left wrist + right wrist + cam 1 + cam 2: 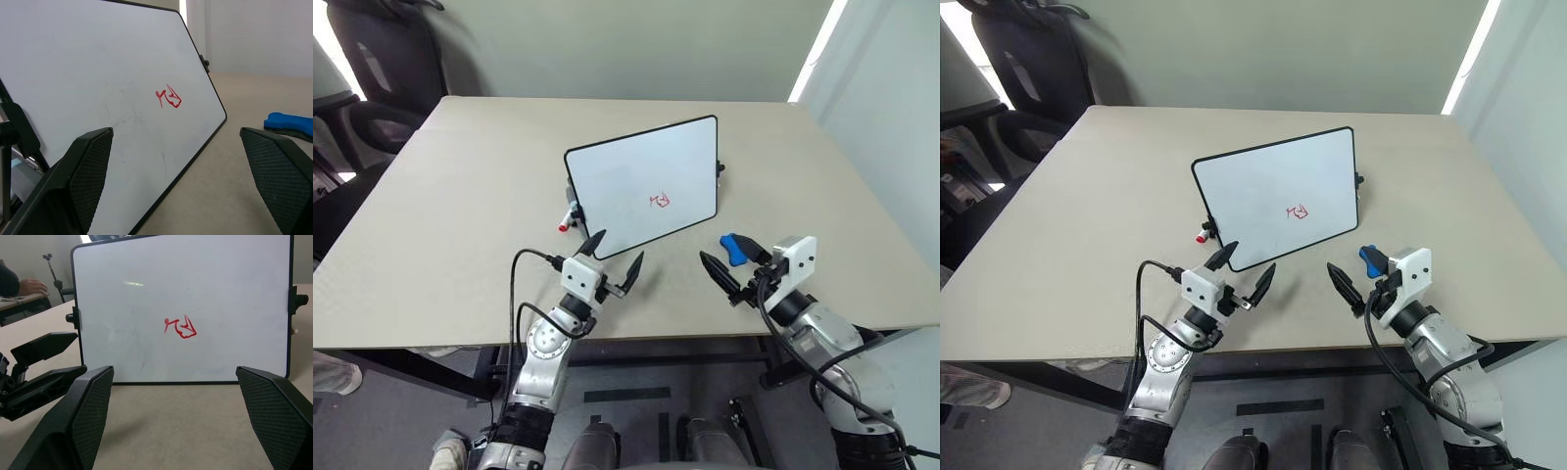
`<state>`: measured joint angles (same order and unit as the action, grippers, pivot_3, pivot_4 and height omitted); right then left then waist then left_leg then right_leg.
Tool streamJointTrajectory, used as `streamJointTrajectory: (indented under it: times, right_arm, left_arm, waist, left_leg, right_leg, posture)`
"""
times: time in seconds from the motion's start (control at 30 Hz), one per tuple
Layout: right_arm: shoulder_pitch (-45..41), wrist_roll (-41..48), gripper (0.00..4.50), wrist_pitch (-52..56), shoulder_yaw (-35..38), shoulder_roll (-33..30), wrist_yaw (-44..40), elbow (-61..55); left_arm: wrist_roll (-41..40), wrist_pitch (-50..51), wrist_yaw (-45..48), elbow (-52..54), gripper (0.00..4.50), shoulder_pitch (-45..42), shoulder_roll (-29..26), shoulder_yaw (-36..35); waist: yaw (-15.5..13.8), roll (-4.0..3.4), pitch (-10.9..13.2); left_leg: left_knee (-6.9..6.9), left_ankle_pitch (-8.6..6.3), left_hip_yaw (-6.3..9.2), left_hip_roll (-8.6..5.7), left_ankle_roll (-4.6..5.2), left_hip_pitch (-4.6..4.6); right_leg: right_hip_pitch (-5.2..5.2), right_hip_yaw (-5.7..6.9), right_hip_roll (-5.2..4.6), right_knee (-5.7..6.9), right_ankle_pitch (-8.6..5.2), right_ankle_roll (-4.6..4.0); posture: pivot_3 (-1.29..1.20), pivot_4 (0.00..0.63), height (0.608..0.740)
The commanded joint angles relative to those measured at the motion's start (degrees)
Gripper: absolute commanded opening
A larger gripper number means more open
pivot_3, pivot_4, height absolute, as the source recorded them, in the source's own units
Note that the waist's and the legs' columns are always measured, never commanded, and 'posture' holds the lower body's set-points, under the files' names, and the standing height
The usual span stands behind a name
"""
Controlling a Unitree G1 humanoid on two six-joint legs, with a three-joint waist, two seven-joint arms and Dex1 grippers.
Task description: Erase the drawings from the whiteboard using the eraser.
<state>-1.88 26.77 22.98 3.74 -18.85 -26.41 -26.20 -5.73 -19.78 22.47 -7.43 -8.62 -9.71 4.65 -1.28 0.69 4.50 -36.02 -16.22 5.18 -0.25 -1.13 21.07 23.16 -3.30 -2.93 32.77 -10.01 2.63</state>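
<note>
A: What sits on the beige tabletop (460, 196)?

B: The whiteboard (636, 166) stands tilted mid-table, with the red drawings (661, 201) on its lower right part.

A: The grippers?

B: The 2 hover near the front edge, left gripper (615, 259) and right gripper (736, 257), jaws spread wide, empty.

A: The eraser (733, 246)?

B: On the tabletop beside the right gripper, near the board's right corner. A red-capped marker (568, 217) lies behind the board's left edge.

a red-capped marker (567, 219) lies on the beige table (460, 215), chairs (382, 69) behind.
</note>
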Motion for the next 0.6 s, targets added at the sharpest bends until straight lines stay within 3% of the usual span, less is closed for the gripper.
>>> streamJointTrajectory:
  times: [0.03, 0.33, 0.53, 0.6]
  right_arm:
    - [-0.5, -0.1, 4.23, -1.4, 0.5, -0.2, -0.2, -0.9]
    - [-4.1, -2.5, 4.23, 1.5, 0.3, 0.8, 5.7, -0.7]
    - [-9.9, -4.2, 4.23, 10.0, 0.3, 0.6, 11.1, 0.5]
    - [-13.6, -3.6, 4.23, 18.3, 0.3, -0.3, 13.2, 2.3]
  left_arm:
    - [-0.5, 0.0, 0.3, 2.5, 4.50, -0.2, 0.0, -0.2]
    - [-0.4, 1.2, 0.4, 1.7, 4.50, -0.1, 1.1, 0.8]
    - [0.1, 0.7, -0.3, 0.1, 4.50, 0.2, 1.2, 0.3]
    - [0.3, 1.0, -0.2, 0.6, 4.50, 0.5, 1.2, 0.6]
  waist:
    - [0.0, 0.00, 0.0]
    - [0.0, 0.00, 0.0]
    - [0.1, -0.01, 0.0]
    - [0.1, -0.01, 0.0]
  left_leg:
    - [0.00, 0.00, 0.00, 0.00, 0.00, 0.00]
    - [-0.01, -0.18, 0.01, 0.00, -0.30, -0.02]
    - [0.00, -0.17, 0.03, 0.02, -0.29, -0.05]
    - [0.00, -0.16, 0.02, 0.02, -0.27, -0.03]
  right_leg:
    - [0.00, 0.00, 0.00, 0.00, 0.00, 0.00]
    - [0.00, -0.01, -0.01, 0.02, 0.01, -0.02]
    - [0.00, 0.01, -0.01, 0.05, 0.03, -0.04]
    - [0.01, 0.01, -0.01, 0.04, 0.03, -0.04]
  posture:
    - [0.00, 0.150, 0.740]
    - [0.00, 0.150, 0.740]
    - [0.00, 0.150, 0.740]
    - [0.00, 0.150, 0.740]
